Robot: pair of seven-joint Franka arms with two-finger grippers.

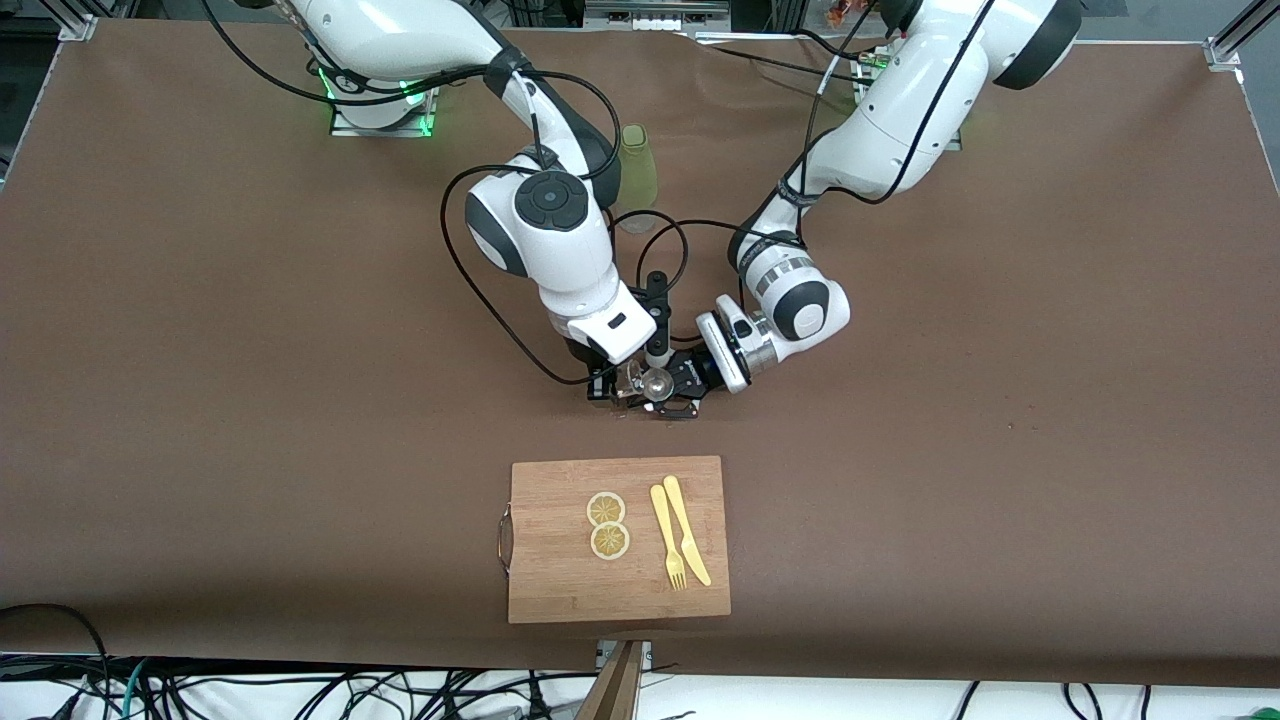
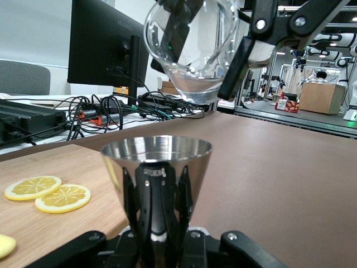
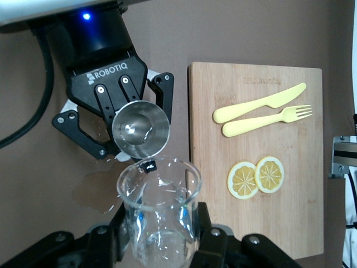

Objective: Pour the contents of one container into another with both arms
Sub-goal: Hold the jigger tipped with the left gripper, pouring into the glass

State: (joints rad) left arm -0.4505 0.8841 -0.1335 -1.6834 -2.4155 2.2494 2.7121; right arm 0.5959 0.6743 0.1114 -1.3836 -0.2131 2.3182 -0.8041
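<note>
Mid-frame, your right tool grips the glass beaker above the steel jigger clamped by your left tool; tilt further to pour.

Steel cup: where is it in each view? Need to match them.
Front view: steel cup in the left pincer, farther from the camera than the cutting board.
Left wrist view: cup centre, under the glass beaker.
Right wrist view: cup by the beaker's lip.
Shared landmark: lemon slices.
</note>
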